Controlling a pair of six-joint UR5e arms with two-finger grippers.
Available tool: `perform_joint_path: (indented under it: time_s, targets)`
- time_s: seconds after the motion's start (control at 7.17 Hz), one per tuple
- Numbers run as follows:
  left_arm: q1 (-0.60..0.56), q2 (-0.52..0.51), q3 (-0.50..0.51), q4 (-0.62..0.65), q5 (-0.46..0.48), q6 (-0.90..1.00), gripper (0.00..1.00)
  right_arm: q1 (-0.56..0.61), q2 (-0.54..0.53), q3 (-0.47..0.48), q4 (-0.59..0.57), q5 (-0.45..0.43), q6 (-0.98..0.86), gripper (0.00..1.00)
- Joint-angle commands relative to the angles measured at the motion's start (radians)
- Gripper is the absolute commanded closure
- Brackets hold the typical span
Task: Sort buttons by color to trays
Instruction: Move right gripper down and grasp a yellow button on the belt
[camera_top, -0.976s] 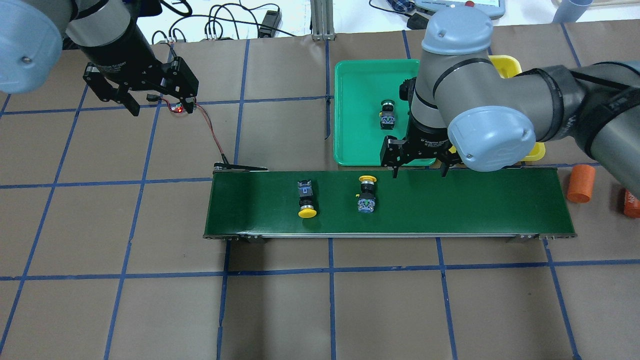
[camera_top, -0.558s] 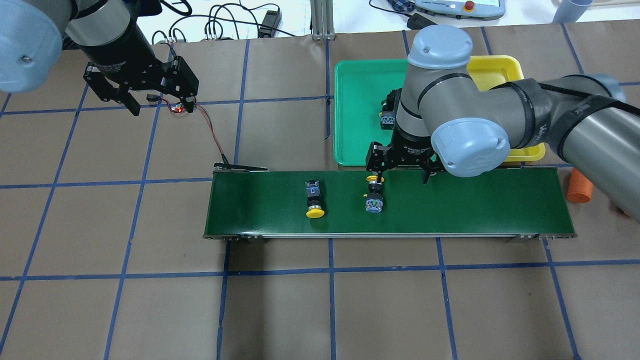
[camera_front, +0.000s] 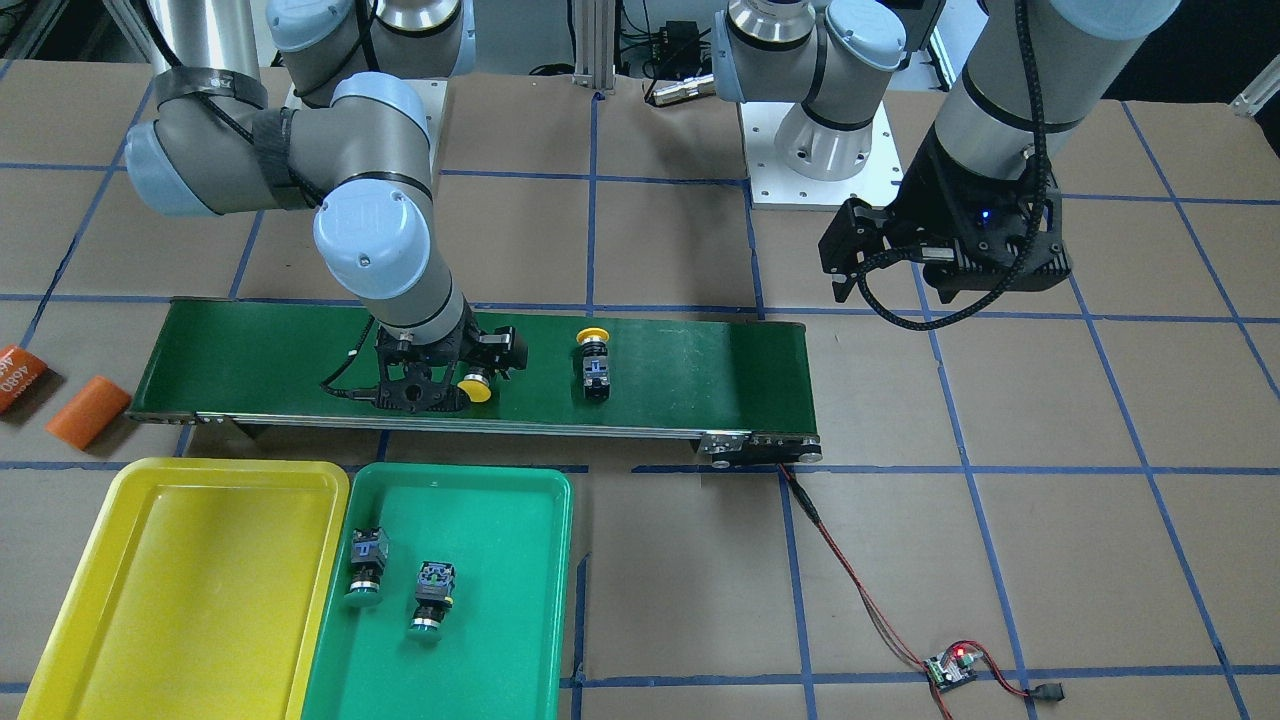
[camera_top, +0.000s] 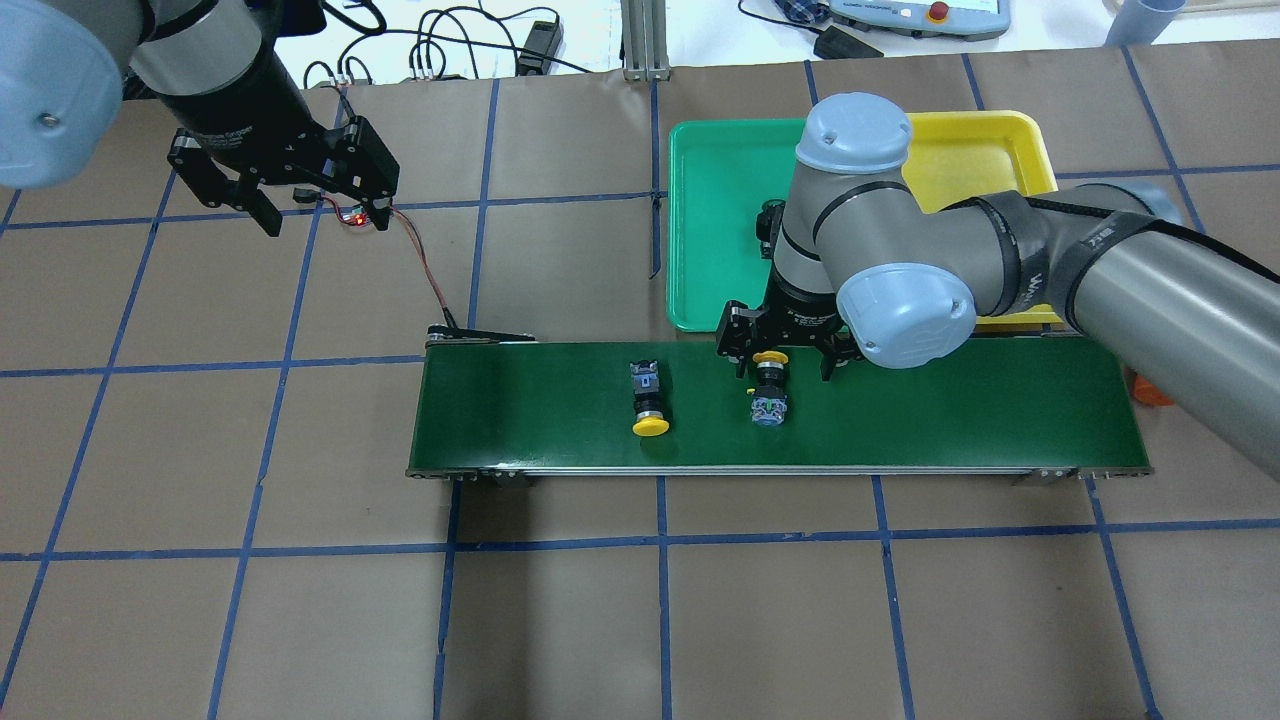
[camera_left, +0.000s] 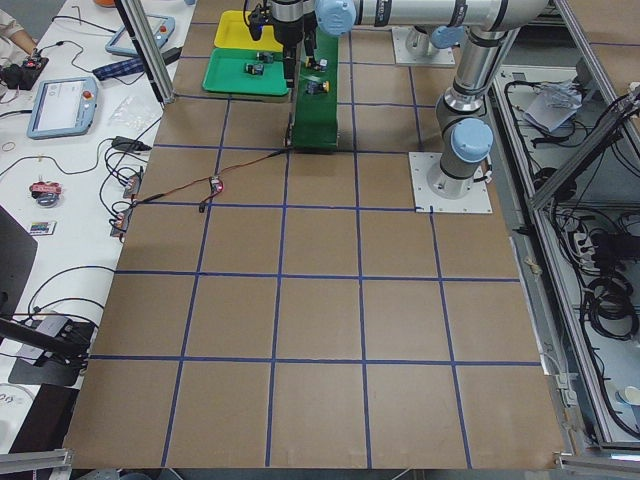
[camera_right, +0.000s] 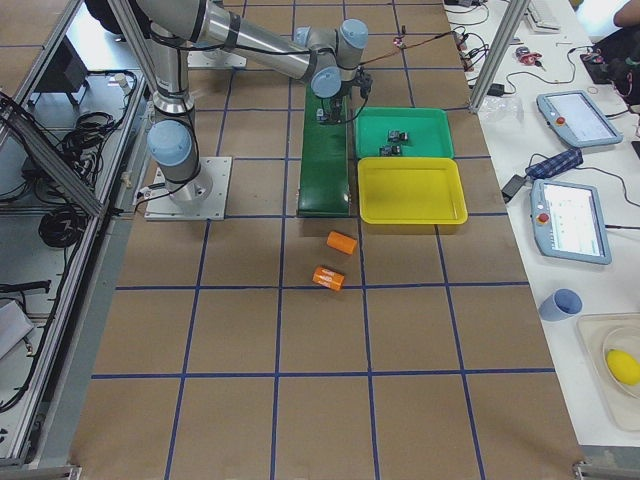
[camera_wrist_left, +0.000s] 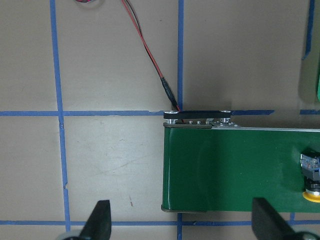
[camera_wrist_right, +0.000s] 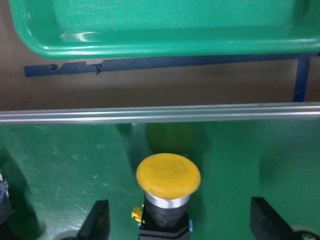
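Yellow button (camera_wrist_right: 168, 175) lies on its side on the belt (camera_top: 950, 410), cap toward the trays. It now sits between the spread fingers (camera_wrist_right: 100, 220) of the right gripper (camera_top: 787, 366), with no contact visible yet. A second ago this gripper hung over the belt's far edge by the green tray (camera_front: 500, 540), the button off to one side. It has since swung over, and the belt has carried both buttons along toward it. Pick looks lined up, so closing and lifting is likely next. A moving belt could slip the button out of line. Second yellow button (camera_top: 649, 405) lies beyond one finger, well apart. Two green buttons (camera_front: 365, 568) are in the green tray, and the yellow tray (camera_front: 190, 580) holds none. Left gripper (camera_top: 322, 212) is far off, fingers wide apart, holding nothing, unmoved.
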Motion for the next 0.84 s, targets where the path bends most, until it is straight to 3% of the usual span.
perform_joint_path:
  time_s: [0.0,0.14,0.28,0.7]
  targets:
    - [-0.002,0.006,-0.001,-0.012,0.002,0.001,0.0,-0.001,0.022,-0.002,0.0,0.018,0.006,0.27]
    - [-0.002,0.006,-0.001,-0.011,0.003,0.001,0.0,-0.001,0.022,-0.002,0.012,0.007,0.004,0.82]
    - [-0.002,0.003,0.001,-0.011,0.003,0.001,0.0,-0.001,0.019,-0.002,0.018,-0.018,0.004,1.0]
    - [-0.002,0.003,0.002,-0.008,0.002,0.001,0.0,-0.024,-0.026,-0.018,0.012,-0.128,-0.003,1.0]
